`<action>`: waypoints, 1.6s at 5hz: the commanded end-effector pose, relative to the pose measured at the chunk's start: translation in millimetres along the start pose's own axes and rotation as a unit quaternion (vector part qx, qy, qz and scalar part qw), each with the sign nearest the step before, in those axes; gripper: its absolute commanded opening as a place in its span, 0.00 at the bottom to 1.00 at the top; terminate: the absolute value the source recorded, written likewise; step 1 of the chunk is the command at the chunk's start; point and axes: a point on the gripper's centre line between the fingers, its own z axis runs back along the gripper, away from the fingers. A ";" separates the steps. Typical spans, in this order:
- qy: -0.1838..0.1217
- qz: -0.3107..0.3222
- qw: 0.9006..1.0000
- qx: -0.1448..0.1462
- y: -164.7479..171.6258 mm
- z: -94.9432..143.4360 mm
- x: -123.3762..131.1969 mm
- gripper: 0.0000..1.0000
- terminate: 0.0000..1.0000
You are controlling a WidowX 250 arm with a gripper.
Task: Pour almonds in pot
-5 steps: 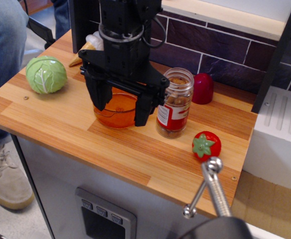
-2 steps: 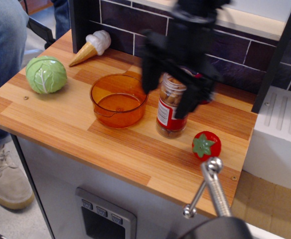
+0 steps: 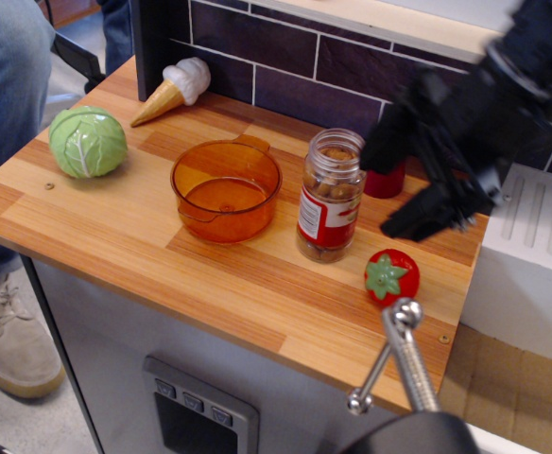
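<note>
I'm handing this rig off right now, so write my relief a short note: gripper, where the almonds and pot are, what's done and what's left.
Gripper: open, empty, blurred, right of the jar and above the counter.
Almonds: in the uncapped clear jar, upright, right of the pot.
Pot: empty, mid-counter.
Red cap: behind the jar.
Done: the jar is open. Left: grasp it, tip the almonds into the pot.

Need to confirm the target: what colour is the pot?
Translucent orange pot, clearest in the observation.image view.
</note>
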 end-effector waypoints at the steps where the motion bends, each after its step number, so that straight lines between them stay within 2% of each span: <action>1: 0.070 -0.215 0.968 0.110 -1.5 0.3 18.9 1.00 0.00; 2: 0.152 -0.266 0.943 0.132 4.5 -10.9 21.8 1.00 0.00; 3: 0.174 -0.270 0.937 0.137 22.1 -20.9 14.5 1.00 0.00; 4: 0.182 -0.269 0.935 0.141 39.1 -30.9 -0.5 1.00 0.00; 5: 0.201 -0.268 0.928 0.164 58.4 -49.8 -9.7 1.00 0.00; 7: 0.238 -0.233 0.922 0.197 85.7 -72.0 -23.1 1.00 0.00; 8: 0.276 -0.203 0.911 0.229 86.4 -77.8 -22.1 1.00 0.00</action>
